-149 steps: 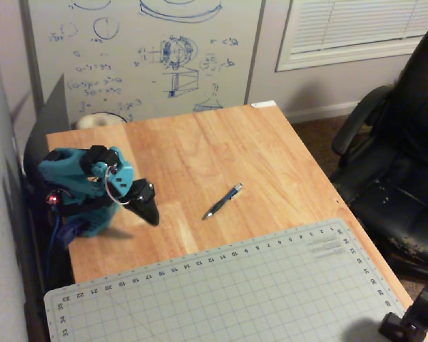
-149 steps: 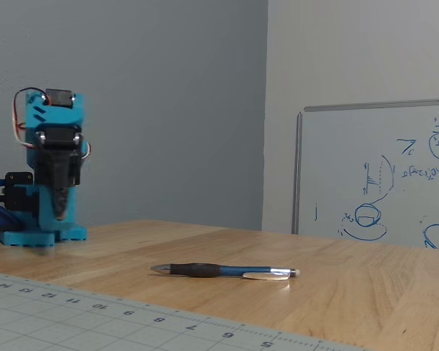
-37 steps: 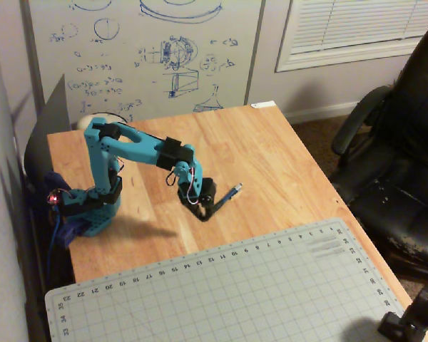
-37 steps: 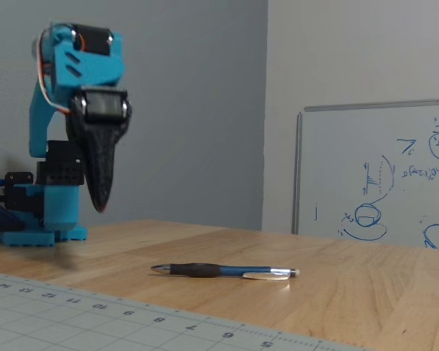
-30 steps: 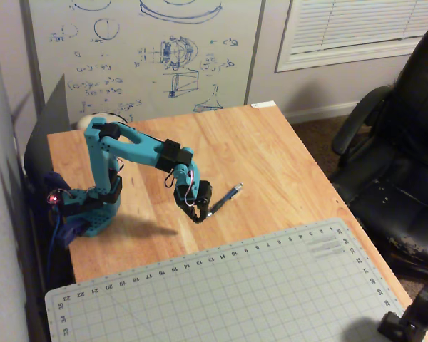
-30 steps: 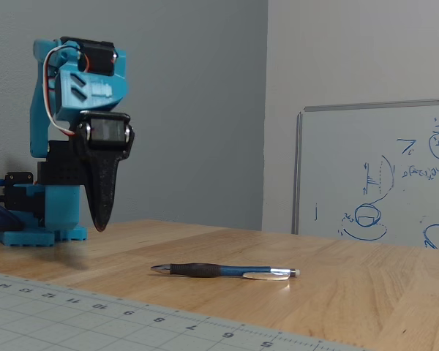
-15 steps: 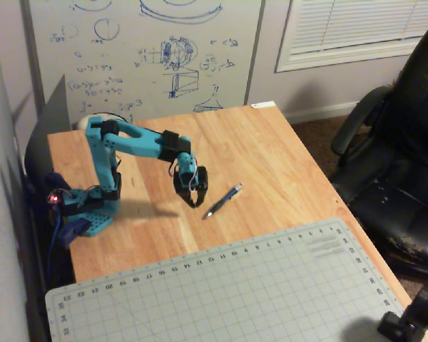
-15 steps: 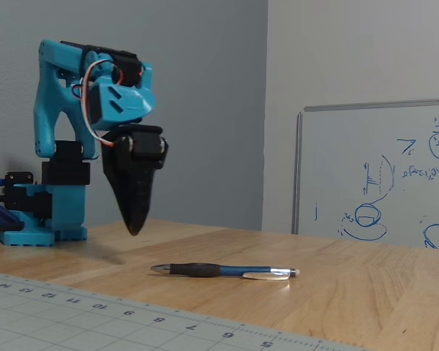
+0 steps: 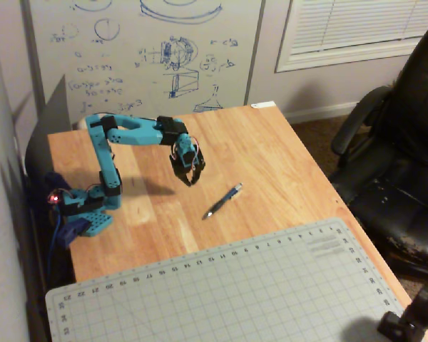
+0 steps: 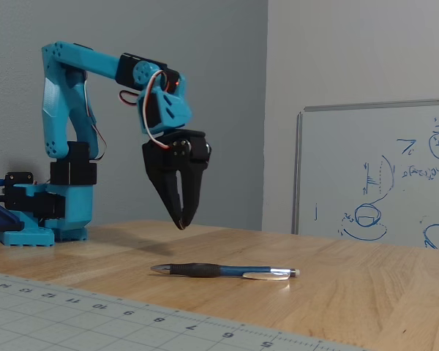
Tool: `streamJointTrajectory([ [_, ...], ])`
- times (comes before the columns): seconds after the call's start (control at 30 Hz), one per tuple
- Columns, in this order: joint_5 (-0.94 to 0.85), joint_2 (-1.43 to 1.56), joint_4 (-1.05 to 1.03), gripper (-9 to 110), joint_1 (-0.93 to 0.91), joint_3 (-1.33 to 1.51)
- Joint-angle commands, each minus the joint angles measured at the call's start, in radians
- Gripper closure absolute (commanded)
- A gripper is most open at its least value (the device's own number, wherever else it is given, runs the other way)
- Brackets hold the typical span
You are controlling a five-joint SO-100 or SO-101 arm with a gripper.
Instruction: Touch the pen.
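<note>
Gripper [image 10: 181,221] hangs above table [image 9: 285,164], fingers nearly closed, empty — pen [image 10: 223,271] lies flat nearer the camera, untouched, reachable by descent.

A home office or study w/ hobby use is suggested: scribbled whiteboard [image 9: 146,53], worn black office chair [image 9: 399,164], window blinds [image 9: 357,28], carpet, wooden desk [image 9: 285,164] w/ cutting mat [image 9: 271,292].

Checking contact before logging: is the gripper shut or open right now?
Shut: the gripper fingertips meet in a point, hanging above the table, clear of the pen.
</note>
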State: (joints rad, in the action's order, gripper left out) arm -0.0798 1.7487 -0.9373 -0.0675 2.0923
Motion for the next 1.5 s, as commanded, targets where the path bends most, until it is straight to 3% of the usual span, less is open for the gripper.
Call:
streamJointTrajectory([
  [0.0,0.014,0.020,0.011,101,0.044,-0.015],
  [0.6,-0.006,0.078,0.012,101,-0.075,-0.025],
  [1.47,-0.006,-0.360,0.011,101,-0.213,-0.557],
])
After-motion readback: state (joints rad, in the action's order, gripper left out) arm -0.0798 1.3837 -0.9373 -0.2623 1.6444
